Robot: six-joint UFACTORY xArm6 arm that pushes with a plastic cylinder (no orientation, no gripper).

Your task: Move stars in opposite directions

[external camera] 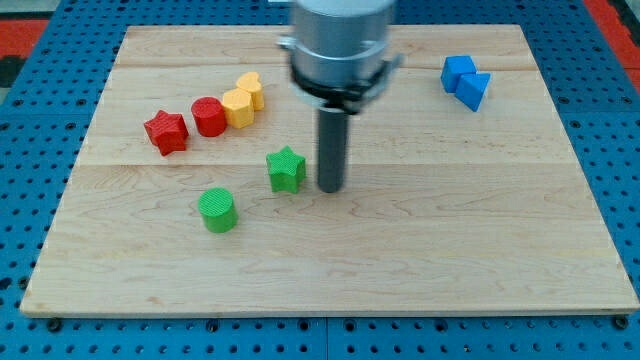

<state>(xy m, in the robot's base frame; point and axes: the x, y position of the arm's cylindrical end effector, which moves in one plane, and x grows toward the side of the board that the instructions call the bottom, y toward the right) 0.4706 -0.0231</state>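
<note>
A green star [286, 168] lies near the middle of the wooden board [450, 230]. A red star [166, 131] lies at the view's left. My tip [331, 188] rests on the board just right of the green star, a small gap between them. The rod rises to the arm's grey body at the view's top.
A green cylinder [217, 209] lies below-left of the green star. A red cylinder [209, 116], a yellow hexagon [238, 107] and a yellow heart [251, 89] form a row touching each other right of the red star. Two blue blocks [466, 80] sit top right.
</note>
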